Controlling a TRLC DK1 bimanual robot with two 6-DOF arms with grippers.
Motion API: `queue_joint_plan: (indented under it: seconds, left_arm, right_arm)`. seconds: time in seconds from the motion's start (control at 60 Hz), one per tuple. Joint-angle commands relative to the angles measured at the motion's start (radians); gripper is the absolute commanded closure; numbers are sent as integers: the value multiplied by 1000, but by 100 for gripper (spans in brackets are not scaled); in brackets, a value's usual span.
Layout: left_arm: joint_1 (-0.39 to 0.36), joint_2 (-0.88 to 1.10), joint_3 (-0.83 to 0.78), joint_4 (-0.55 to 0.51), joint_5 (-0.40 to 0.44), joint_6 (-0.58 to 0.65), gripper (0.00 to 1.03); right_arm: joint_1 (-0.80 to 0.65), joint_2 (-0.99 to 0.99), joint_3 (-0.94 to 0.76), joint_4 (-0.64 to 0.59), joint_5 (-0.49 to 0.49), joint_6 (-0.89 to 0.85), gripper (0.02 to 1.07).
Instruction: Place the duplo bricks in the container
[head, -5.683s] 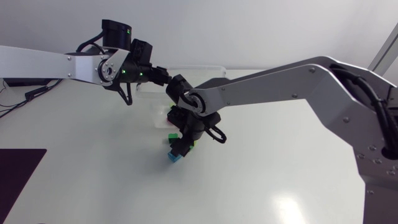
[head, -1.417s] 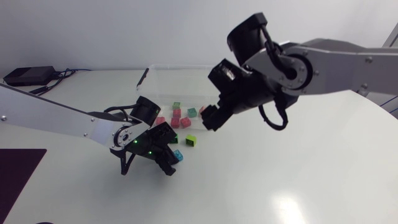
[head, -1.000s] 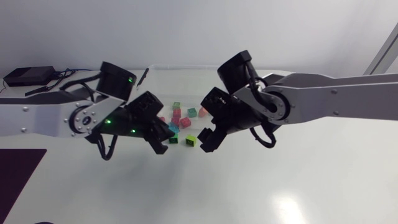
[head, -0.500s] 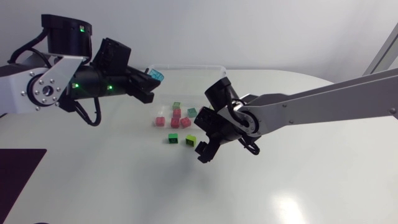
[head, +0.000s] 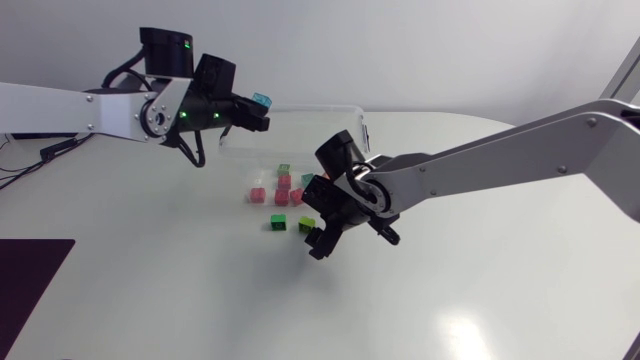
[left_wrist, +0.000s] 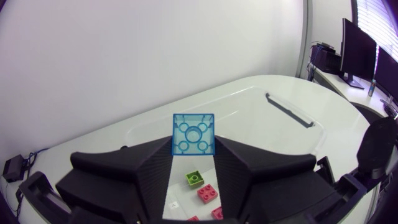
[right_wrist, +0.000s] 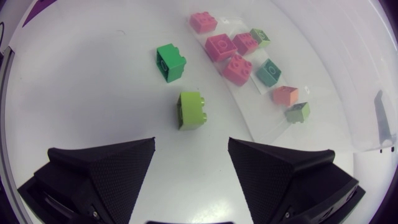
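1. Our left gripper (left_wrist: 194, 163) pinches a blue brick (left_wrist: 194, 134) from two sides, in the air by the clear container (head: 300, 108)
2. Our right gripper (right_wrist: 191, 146) hangs spread wide over the tabletop (head: 450, 300), with a lime brick (right_wrist: 191, 111) just ahead of its fingers
3. A dark green brick (right_wrist: 170, 62) lies near the lime one, with pink bricks (right_wrist: 219, 46) beyond

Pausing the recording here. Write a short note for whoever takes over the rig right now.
Left gripper: shut on the blue brick, held aloft by the container.
Right gripper: open, low over the table, lime brick just ahead of it.
Green brick lies loose near the lime one.
Done: unsure; other bricks cluster at the container's near side, inside or not I cannot tell.
Left to do: release blue, then collect lime and green.
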Motion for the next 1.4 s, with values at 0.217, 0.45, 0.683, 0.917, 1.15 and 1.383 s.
queue_joint_plan:
  seconds: [0.217, 0.45, 0.683, 0.917, 1.15, 1.383]
  left_arm:
    - [-1, 154, 132, 32, -39, -22, 35]
    - [5, 137, 124, 35, -46, -20, 13]
    - [28, -22, 20, 17, -46, -17, 13]
    - [63, -186, -72, -54, -33, -7, 13]
    - [80, -321, -146, -158, -7, 35, 13]
    - [97, -423, -219, -244, 34, 95, 13]
  right_arm:
    - [10, 79, 74, 15, 14, -41, 21]
    - [14, 110, 116, 12, 15, -52, 21]
    - [21, 139, 148, -8, 14, -70, 30]
    - [36, 174, 177, -38, 14, -68, 43]
    - [45, 174, 194, -77, 21, -67, 57]
    - [45, 159, 180, -101, 29, -62, 94]
